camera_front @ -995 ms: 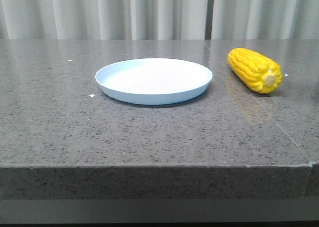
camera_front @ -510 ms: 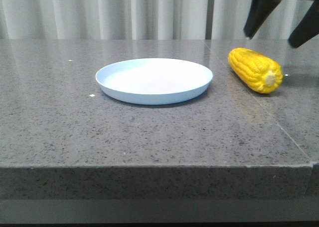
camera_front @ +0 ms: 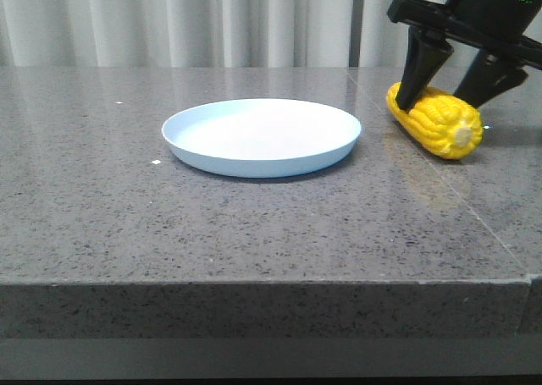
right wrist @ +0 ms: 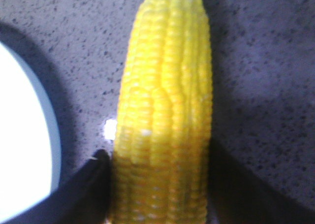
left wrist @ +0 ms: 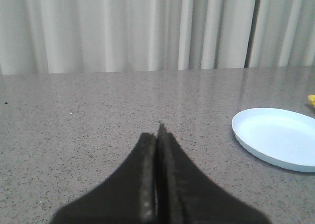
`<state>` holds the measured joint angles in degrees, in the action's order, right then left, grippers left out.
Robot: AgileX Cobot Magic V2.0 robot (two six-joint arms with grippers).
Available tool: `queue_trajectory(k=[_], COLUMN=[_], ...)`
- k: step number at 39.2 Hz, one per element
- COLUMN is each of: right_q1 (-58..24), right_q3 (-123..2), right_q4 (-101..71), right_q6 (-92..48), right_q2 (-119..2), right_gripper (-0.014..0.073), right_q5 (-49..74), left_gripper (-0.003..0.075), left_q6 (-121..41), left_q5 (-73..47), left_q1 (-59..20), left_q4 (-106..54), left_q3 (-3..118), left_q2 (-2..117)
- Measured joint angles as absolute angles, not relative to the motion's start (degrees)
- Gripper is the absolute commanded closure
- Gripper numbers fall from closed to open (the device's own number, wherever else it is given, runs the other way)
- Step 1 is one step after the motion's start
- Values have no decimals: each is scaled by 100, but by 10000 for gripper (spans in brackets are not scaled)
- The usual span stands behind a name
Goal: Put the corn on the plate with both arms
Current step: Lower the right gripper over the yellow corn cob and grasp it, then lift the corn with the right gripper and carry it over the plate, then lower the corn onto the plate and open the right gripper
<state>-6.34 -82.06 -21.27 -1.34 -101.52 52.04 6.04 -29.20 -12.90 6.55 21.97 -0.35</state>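
Note:
The corn (camera_front: 440,121) lies on the grey stone table to the right of the plate (camera_front: 261,138), its pale cut end toward me. My right gripper (camera_front: 436,101) has its jaws open and one finger on each side of the cob, which rests on the table. In the right wrist view the corn (right wrist: 167,111) fills the gap of the gripper (right wrist: 162,184), with the plate's rim (right wrist: 29,135) beside it. My left gripper (left wrist: 157,135) is shut and empty, low over the table to the left of the plate (left wrist: 275,135). It is out of the front view.
The table's front edge (camera_front: 271,282) runs across the near side. Pale curtains (camera_front: 254,21) hang behind the table. A seam in the stone (camera_front: 457,195) runs forward from below the corn.
My right gripper has come into view from above and lowered over the corn, its fingers now astride the cob. The corn and plate have not moved.

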Motion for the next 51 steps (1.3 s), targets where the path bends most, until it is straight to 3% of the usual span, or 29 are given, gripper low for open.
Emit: queue_trajectory(k=[6, 18, 31, 41, 46, 51], right_q1=[-634, -793, -2178, -2490, -2490, -2490], right_q3=[-8206, -8595, -9005, -9005, -9005, -9005], right_q4=[-2150, -2160, -2375, -2413, -2413, -2413], right_q6=[-134, -143, -113, 0, 0, 0], right_q2=[-10152, -9715, -9833, -10441, -10639, -10732], right_gripper=[487, 482, 482, 482, 407, 231], right_q5=[5203, 5336, 5273, 4850, 4829, 4839], left_gripper=[741, 741, 741, 741, 741, 741], left_q6=[604, 604, 604, 604, 604, 604], left_q5=[-2920, -2920, -2920, -2920, -2920, -2920], left_q1=[-1290, -1290, -1290, -1290, -1290, -1290], left_q4=[655, 655, 655, 655, 655, 655], left_q3=[2197, 2197, 2197, 2197, 2197, 2197], left_q2=[-35, -35, -35, -35, -35, -35])
